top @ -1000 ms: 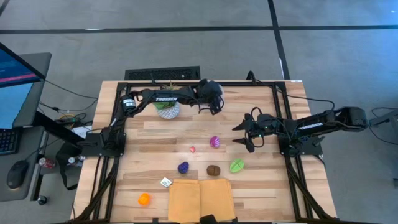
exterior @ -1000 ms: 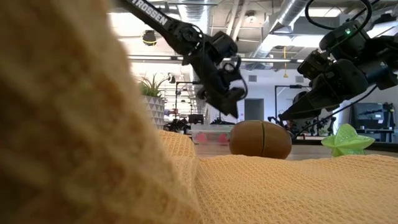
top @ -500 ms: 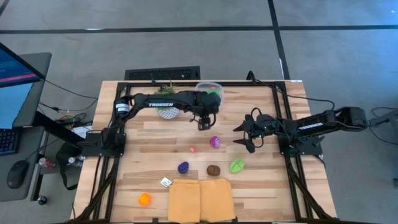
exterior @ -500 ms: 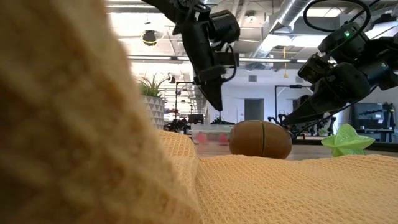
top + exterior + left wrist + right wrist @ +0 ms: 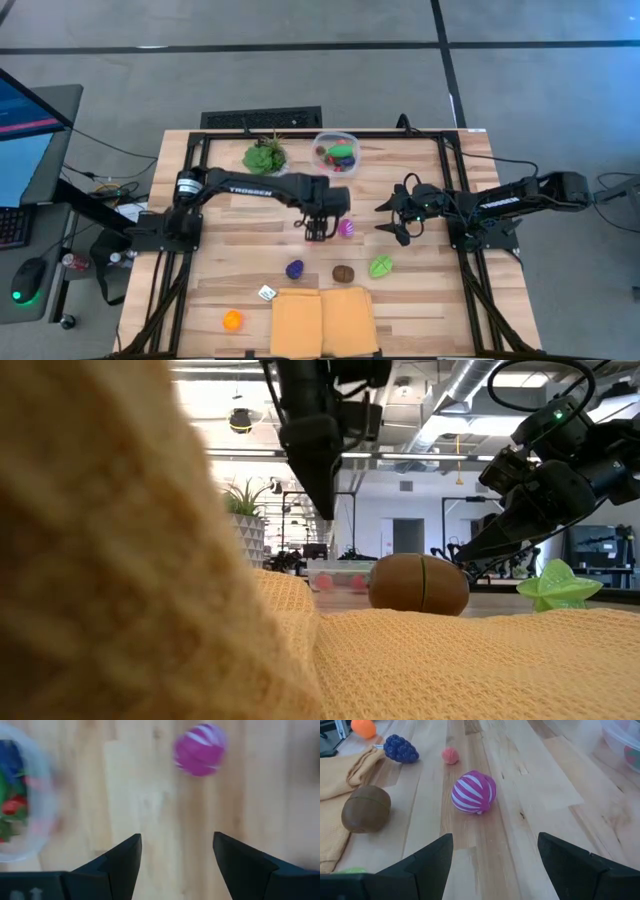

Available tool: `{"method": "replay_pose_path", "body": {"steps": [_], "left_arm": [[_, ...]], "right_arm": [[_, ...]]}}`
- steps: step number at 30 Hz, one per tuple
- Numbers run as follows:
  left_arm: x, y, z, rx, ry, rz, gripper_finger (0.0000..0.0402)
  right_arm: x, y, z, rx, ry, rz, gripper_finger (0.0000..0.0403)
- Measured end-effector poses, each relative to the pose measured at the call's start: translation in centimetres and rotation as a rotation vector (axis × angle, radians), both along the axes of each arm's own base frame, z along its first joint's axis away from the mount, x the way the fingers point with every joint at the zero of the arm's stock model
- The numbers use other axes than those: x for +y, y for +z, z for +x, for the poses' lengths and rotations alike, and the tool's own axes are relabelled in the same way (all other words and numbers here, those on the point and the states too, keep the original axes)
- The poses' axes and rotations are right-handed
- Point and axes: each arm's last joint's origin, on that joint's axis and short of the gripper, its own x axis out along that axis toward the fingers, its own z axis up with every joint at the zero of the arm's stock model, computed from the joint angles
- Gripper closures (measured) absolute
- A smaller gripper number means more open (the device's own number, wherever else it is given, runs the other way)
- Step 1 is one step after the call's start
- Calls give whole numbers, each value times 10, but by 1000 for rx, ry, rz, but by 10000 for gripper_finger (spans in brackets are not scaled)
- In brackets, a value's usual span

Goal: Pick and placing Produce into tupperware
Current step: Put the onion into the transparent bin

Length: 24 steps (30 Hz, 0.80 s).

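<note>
My left gripper (image 5: 316,228) has swung away from the far edge of the table over the last second and now hangs above the middle of the boards, its two fingers (image 5: 116,862) spread apart with nothing between them. Just to its right lies the purple striped ball (image 5: 346,228), which my wrist view shows lying ahead of my fingertips and a little off to one side, but I judge the dark purple cluster the next piece to collect. The move has uncovered the tupperware (image 5: 337,152) at the far edge, beside the leafy plant (image 5: 264,155); several pieces, red and green among them, sit inside it, so part of the job looks done. My left arm stretches long and low from its base at the table's left side. My right gripper (image 5: 395,214) waits to the right, fingers parted and empty, pointing toward the same striped ball. On the wood there are also a small pink piece (image 5: 450,755), a dark purple cluster (image 5: 294,269), a brown piece (image 5: 343,273), a green piece (image 5: 381,267) and an orange one (image 5: 232,320) near the yellow cloth (image 5: 322,320).
</note>
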Motion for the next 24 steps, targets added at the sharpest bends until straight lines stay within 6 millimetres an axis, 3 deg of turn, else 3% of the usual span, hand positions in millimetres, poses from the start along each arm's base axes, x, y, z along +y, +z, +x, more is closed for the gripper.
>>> {"method": "replay_pose_path", "body": {"steps": [6,10,15,24], "left_arm": [[-26,-6,-7,57,21,26,164],[-42,-13,-23,54,50,57,164],[-56,-27,-53,-49,98,85,164],[-64,-30,-127,-347,282,121,164]], "right_arm": [[0,0,0,3,0,0,88],[0,0,0,3,0,0,88],[0,0,0,3,1,-1,88],[0,1,1,-12,-52,80,88]]}}
